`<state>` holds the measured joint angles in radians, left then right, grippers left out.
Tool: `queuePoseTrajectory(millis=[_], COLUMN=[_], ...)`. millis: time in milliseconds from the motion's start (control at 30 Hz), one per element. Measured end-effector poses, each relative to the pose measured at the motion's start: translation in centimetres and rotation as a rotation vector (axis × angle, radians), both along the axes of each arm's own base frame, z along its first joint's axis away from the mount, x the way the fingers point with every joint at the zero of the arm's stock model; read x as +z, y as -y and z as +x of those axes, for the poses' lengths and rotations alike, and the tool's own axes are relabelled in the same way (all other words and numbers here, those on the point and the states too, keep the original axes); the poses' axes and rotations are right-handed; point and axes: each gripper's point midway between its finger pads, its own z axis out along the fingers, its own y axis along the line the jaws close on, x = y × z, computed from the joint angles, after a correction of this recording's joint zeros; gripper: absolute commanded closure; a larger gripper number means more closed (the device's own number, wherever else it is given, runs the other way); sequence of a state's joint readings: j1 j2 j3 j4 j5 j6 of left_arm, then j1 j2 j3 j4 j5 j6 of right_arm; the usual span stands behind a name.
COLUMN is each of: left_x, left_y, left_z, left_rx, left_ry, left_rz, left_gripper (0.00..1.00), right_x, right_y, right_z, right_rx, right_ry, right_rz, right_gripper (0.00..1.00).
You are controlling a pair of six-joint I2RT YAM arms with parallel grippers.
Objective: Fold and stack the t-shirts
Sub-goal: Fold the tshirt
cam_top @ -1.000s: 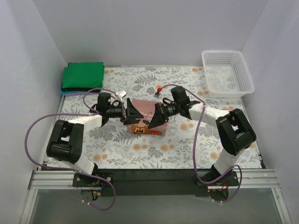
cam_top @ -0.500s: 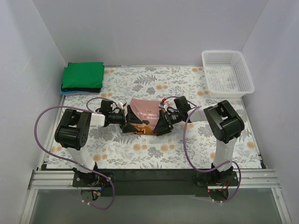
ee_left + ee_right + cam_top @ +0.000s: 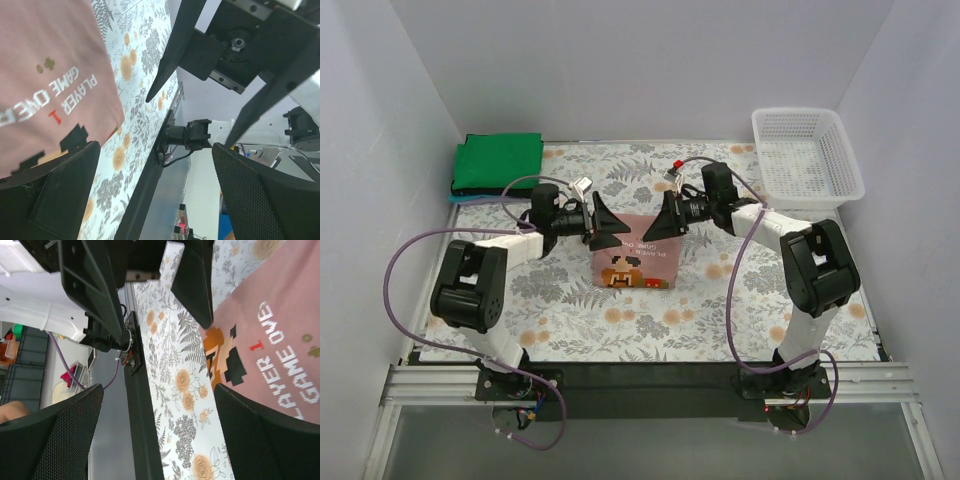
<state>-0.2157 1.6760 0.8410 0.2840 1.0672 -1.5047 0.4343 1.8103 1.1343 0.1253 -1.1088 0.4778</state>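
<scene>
Item: pink t-shirt [image 3: 632, 264], lying folded flat, print up, at the centre of the floral table cloth [image 3: 720, 320].
Handling: probably light, limp and prone to sliding; best pinched at a folded edge (through all layers).
Left gripper [image 3: 609, 224] and right gripper [image 3: 656, 220]: hovering over its far edge, facing each other, fingers spread, gripping nothing.

Bright, even, diffuse light throughout; shadows faint, no glare. Wrist views sharp, near fingers slightly soft.
</scene>
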Motion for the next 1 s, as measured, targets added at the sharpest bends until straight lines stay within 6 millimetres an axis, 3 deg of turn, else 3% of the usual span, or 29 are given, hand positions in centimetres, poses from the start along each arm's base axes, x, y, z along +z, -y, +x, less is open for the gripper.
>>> queuePoseTrajectory(millis=[100, 267, 333, 433, 567, 700, 800, 900, 1000], left_x=[-1.3, -6.2, -8.2, -8.4, -8.6, -7.9, -6.5, -3.0, 2.9], left_y=[1.9, 3.9, 3.7, 3.0, 0.9, -0.2, -0.8, -2.0, -5.9], left_z=[0.3, -0.1, 0.2, 1.0, 0.8, 0.2, 0.5, 2.4, 5.6], left_rx=[-0.012, 0.010, 0.052, 0.089, 0.139, 0.148, 0.133, 0.151, 0.272], left_ry=[-0.041, -0.177, -0.227, -0.228, -0.222, -0.187, -0.106, 0.036, 0.222], left_rz=[-0.011, 0.052, 0.102, 0.116, 0.103, 0.085, 0.119, 0.175, 0.227], left_gripper=[0.05, 0.04, 0.04, 0.04, 0.04, 0.03, 0.03, 0.03, 0.03], right_x=[-0.2, -6.0, -8.2, -9.7, -9.7, -9.5, -9.4, -8.5, -5.6], right_y=[-0.4, 0.1, 0.7, 1.5, 1.5, 0.9, 1.3, 1.8, 2.4], right_z=[1.7, 3.0, 3.3, 4.5, 6.5, 9.4, 10.5, 10.3, 10.0], right_rx=[-0.027, -0.071, -0.094, -0.129, -0.137, -0.160, -0.180, -0.184, -0.185], right_ry=[0.010, -0.127, -0.188, -0.230, -0.213, -0.107, -0.054, -0.012, 0.090], right_rz=[-0.002, -0.081, -0.111, -0.134, -0.150, -0.184, -0.209, -0.237, -0.257], right_gripper=[0.02, 0.02, 0.02, 0.02, 0.02, 0.02, 0.02, 0.02, 0.02])
